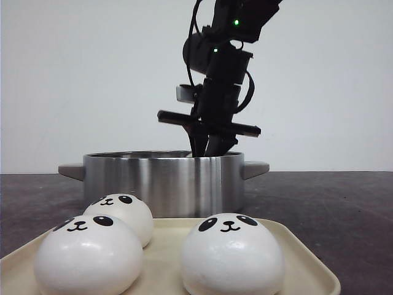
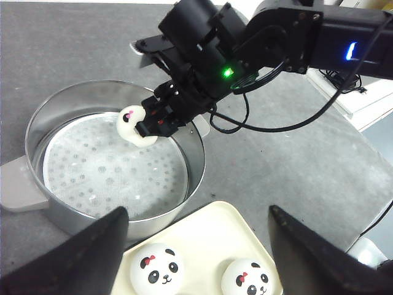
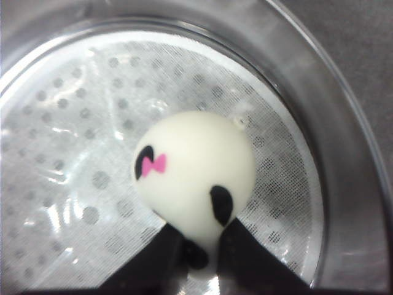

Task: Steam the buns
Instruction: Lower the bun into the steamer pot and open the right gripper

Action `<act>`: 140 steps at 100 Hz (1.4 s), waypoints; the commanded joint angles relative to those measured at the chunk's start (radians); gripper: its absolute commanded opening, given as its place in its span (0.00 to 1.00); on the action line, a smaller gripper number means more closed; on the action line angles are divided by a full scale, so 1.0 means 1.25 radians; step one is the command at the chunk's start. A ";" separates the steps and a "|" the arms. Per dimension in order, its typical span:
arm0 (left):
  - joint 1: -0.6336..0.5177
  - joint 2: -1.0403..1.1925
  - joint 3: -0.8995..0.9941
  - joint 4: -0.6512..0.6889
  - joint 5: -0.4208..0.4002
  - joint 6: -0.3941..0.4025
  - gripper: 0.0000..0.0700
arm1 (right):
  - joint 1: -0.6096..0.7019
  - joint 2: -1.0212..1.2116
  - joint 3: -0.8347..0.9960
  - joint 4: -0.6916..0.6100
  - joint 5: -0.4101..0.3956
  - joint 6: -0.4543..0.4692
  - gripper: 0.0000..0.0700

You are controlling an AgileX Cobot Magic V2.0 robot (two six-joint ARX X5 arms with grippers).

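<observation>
Inside the steamer pot [image 2: 37, 132], the right gripper [image 2: 153, 120] pinches one bun [image 2: 131, 125] above the perforated liner [image 2: 104, 169], evidently to set it down; the left gripper [image 2: 196, 258] waits spread.

We see glossy white buns [image 1: 231, 258] with black panda eyes, noses and smiles, some bearing pink bows [image 3: 158, 164], sitting on a pale cream tray [image 1: 307, 267]. The pot [image 1: 163, 181] is brushed silver with grey handles, its steamer plate [image 2: 110, 169] silvery and dotted with round holes. The tabletop [image 1: 331, 203] is dark speckled grey, the arm [image 1: 224, 74] black with green lights, the wall [image 1: 73, 74] white.
</observation>
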 commanded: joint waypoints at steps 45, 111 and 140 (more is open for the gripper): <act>-0.004 0.005 0.011 -0.009 -0.003 0.005 0.62 | -0.001 0.036 0.023 0.031 0.022 0.014 0.00; -0.004 0.005 0.011 -0.009 -0.003 0.005 0.62 | 0.001 0.062 0.045 0.001 0.014 0.015 0.60; -0.004 0.005 0.011 -0.009 -0.003 0.005 0.62 | 0.001 0.062 0.202 -0.086 0.023 0.008 0.62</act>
